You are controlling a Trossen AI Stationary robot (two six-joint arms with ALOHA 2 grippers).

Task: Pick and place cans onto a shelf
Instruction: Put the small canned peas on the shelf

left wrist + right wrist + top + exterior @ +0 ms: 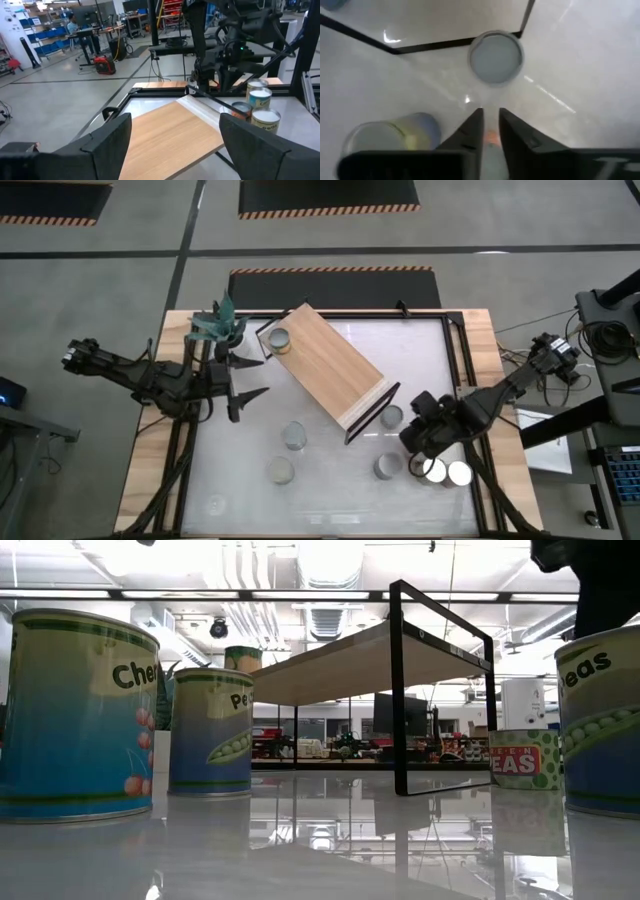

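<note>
The light-wood shelf point(330, 365) with a black wire frame stands slantwise on the white tabletop; it also shows in the low view point(360, 660). One can point(279, 338) stands on its far left end. Several cans stand on the table: two near the middle point(294, 436), point(281, 471), one by the shelf's right end point(391, 417), one nearer point(387, 467), two bright-topped ones at the right point(447, 472). My right gripper point(408, 442) hangs shut and empty above the table between the can by the shelf point(496, 56) and the nearer can point(390, 137). My left gripper point(250, 378) is open and empty left of the shelf.
A white pot with a green plant point(218, 328) stands at the table's far left corner, beside my left arm. The table's black frame point(455, 360) runs along its edges. Large cans stand close to the low camera on the left point(75, 715) and right point(600, 720).
</note>
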